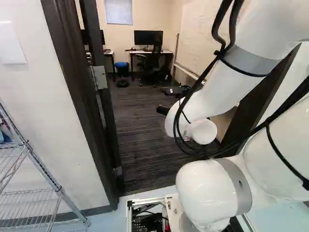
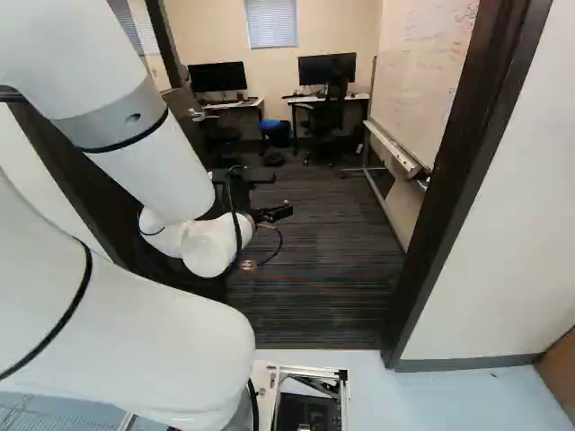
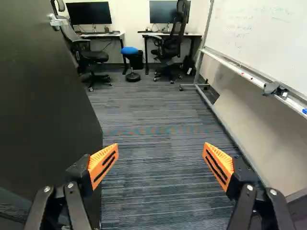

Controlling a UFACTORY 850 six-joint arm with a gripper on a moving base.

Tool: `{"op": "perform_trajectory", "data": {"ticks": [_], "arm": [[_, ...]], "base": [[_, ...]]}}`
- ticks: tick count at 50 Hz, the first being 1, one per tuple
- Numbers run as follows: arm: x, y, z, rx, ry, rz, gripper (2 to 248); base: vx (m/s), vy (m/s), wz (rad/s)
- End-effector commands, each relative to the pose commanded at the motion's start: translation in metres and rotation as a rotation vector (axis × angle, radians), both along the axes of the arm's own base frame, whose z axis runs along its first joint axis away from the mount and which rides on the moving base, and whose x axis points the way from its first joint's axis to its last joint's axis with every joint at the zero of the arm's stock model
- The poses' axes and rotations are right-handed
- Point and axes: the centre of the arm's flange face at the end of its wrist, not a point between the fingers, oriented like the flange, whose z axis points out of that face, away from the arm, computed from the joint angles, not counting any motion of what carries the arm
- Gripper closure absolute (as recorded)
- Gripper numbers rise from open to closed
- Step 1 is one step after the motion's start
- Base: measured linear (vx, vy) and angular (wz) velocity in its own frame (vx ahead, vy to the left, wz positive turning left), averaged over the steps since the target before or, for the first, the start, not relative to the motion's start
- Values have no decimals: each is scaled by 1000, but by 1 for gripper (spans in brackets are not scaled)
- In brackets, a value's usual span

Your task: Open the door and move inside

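Door (image 3: 43, 105) is open from what I can see, standing upright right beside the jaws on the robot's left, its face running ahead, roughly the way the gripper (image 3: 160, 152) points. That's the relation I'd watch: slab off to one side, gap straight ahead. Its handle (image 3: 56, 20) is farther ahead of the jaws, up high and off to that same side. Jaws are spread wide with nothing between the orange pads (image 3: 104, 164), so no grip on anything. The finger on the door side looks super close to the slab, can't tell if it's touching tbh

Ahead of the jaws it's carpet (image 3: 153, 110), then a blue stool (image 3: 129, 50) and a couple of desks at the back. Whiteboard (image 3: 264, 43) is along the other side, to the robot's right. Behind the jaws, the base (image 2: 310, 373) sits just short of the carpet edge, with the doorframe (image 2: 467, 171) on its right

My read: the opening part is basically done, driving in is what's left. I'd ease the gripper away from the door first, then roll straight. Biggest worry is a finger snagging the slab or the arm clipping the frame
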Motion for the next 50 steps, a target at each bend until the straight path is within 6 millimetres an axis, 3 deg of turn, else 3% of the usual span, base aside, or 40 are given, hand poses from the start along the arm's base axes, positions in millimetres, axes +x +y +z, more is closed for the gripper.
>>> {"op": "perform_trajectory", "data": {"ticks": [50], "arm": [[0, 0, 0, 0, 0, 0, 3]], "base": [[61, -12, -3]]}}
